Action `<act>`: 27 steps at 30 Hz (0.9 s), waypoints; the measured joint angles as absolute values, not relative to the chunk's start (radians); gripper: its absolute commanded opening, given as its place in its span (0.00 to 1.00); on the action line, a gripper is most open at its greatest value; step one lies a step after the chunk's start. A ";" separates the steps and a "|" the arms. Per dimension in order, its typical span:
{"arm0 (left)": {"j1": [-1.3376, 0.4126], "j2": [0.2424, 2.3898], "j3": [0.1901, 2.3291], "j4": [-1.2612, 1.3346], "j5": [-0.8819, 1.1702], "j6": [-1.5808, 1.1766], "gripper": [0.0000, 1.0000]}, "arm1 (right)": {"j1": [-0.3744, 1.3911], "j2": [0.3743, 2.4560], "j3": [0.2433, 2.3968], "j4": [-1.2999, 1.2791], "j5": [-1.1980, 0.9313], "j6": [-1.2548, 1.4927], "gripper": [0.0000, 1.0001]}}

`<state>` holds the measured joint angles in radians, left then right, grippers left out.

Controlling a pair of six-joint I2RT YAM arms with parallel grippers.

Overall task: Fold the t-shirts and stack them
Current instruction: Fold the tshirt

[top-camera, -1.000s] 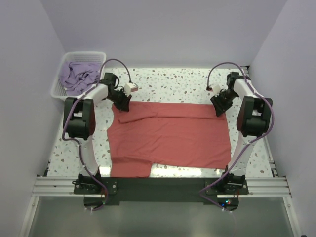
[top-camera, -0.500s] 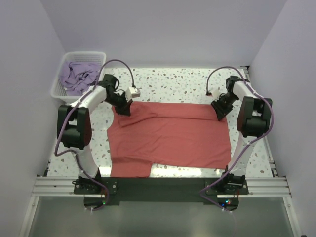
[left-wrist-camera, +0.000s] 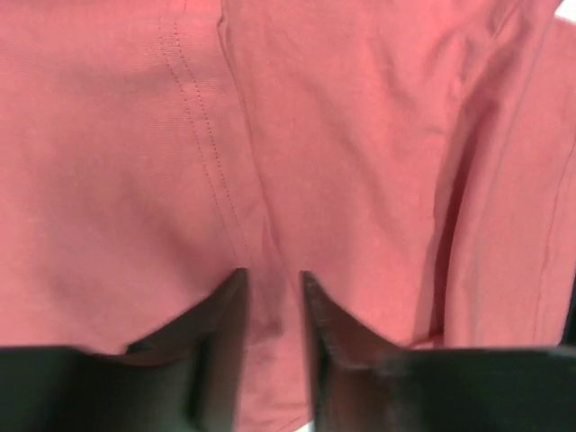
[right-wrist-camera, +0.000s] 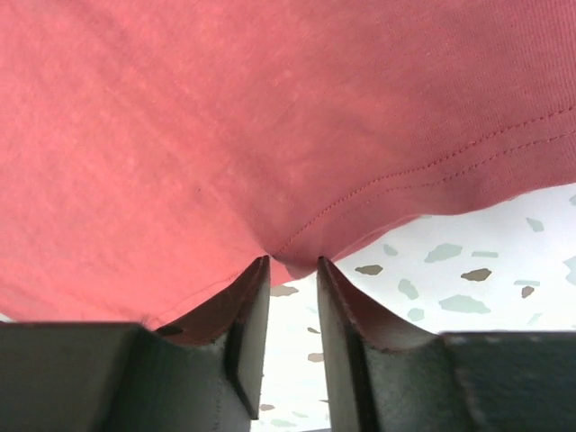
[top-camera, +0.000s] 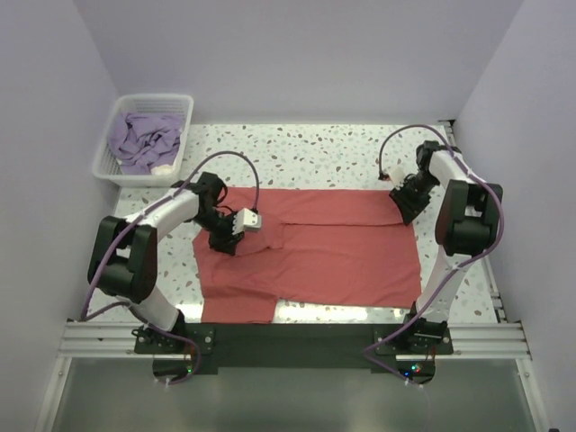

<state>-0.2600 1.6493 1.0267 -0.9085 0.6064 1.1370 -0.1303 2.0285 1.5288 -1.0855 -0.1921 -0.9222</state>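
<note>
Coral-red cloth fills both wrist views. The coral-red shirt (top-camera: 324,256) lies spread across the middle of the worktop (top-camera: 315,148), and its far strip is folded over, with my grippers at both ends of that flap's near edge. The lavender shirt (top-camera: 139,139) sits bunched in the basket (top-camera: 186,99) at the far left corner, well apart from this work.

As I judge it, the step in hand is the lengthwise fold, bringing the far edge over toward the near one. My left gripper (top-camera: 225,238) is already over the shirt's body with its end turned inward, while my right gripper (top-camera: 402,202) is out at the far right corner. To do this well, the right side should travel just as far, so the crease runs straight and not on a slant. I would carry the cloth low, with light tension between my two arms so nothing sags or drags. I would let go only once edge lies on edge.

Both grippers are partly open, each with its fingers at the coral cloth. On the right, the stitched hem (right-wrist-camera: 432,166) puckers down into the narrow gap between my fingers (right-wrist-camera: 247,310), with bare speckled worktop just beside them. On the left, a pleat beside a stitched seam runs into the gap. I cannot tell from that close view whether one layer or two is there.
</note>
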 measured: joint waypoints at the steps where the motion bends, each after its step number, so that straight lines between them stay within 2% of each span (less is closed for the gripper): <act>1: -0.263 1.634 1.021 -0.910 0.601 1.150 0.44 | -0.130 2.027 1.529 -1.087 -0.192 -0.924 0.35; 3: -0.265 1.617 1.021 -0.910 0.595 1.168 0.49 | -0.130 2.022 1.529 -1.097 -0.196 -0.933 0.38; 5: -0.265 1.613 1.030 -0.918 0.594 1.175 0.50 | -0.130 2.016 1.530 -1.118 -0.204 -0.938 0.39; 11: -0.228 1.673 1.169 -0.896 0.610 1.027 0.42 | -0.130 2.006 1.585 -1.157 -0.245 -0.904 0.39; 15: -0.165 1.763 1.279 -0.774 0.572 0.814 0.42 | -0.123 2.005 1.629 -1.115 -0.244 -0.817 0.34; 24: -0.134 1.898 1.304 -0.648 0.377 0.534 0.40 | -0.030 2.017 1.597 -0.992 -0.128 -0.694 0.29; 27: -0.125 1.939 1.309 -0.637 0.326 0.479 0.36 | -0.005 2.059 1.596 -0.958 -0.084 -0.672 0.29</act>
<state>-0.1246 1.9388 1.3094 -0.6369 0.3256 0.4786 -0.0048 2.0594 1.5963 -0.9581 -0.0841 -0.6724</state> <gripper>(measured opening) 0.384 0.291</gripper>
